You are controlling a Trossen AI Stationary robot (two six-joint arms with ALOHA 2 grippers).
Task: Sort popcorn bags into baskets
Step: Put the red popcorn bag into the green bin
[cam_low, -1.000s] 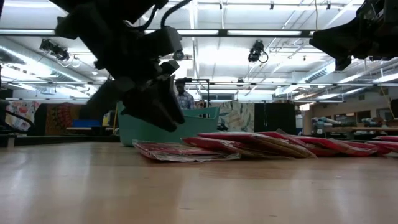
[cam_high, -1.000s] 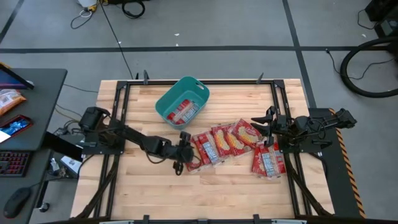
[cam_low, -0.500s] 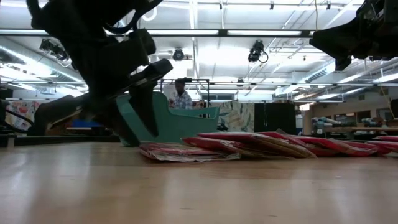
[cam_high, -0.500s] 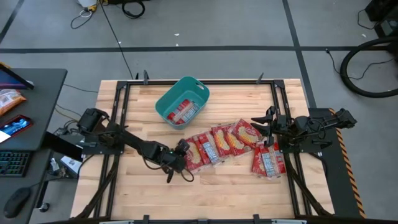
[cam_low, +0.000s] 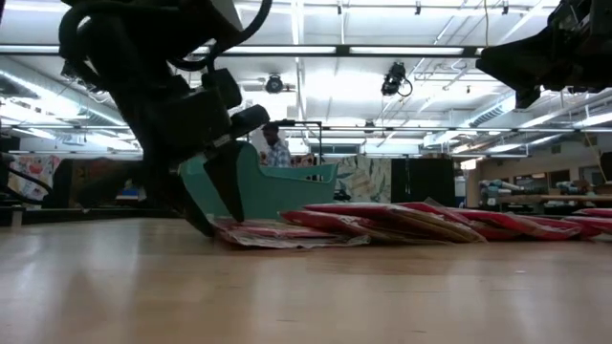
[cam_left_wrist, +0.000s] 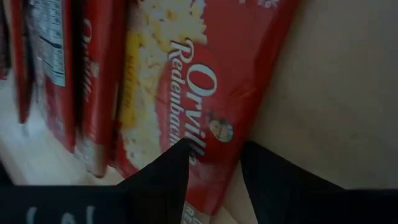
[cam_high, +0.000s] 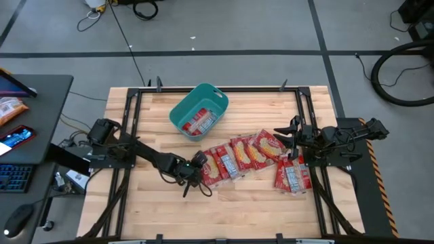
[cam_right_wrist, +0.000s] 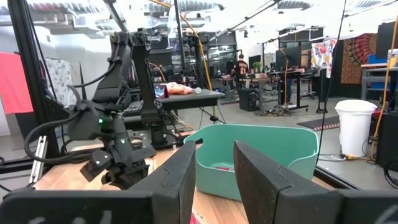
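The popcorn bags (cam_high: 247, 154) are lying in a red row in the middle of the worktop (cam_high: 237, 203), and more are sitting inside the teal basket (cam_high: 199, 110) at the far side. A second ago the left claw (cam_high: 197, 181) was up beside the row's left end. Now it has dropped low and is reaching over the end bag (cam_left_wrist: 186, 93). Its fingers (cam_left_wrist: 163, 175) are spread apart, one over the bag and one over the bare wood, so a grab looks close. The left arm is stretching low across the worktop. The right claw (cam_high: 288, 139) is waiting at the right side with its fingers spread, holding nothing.
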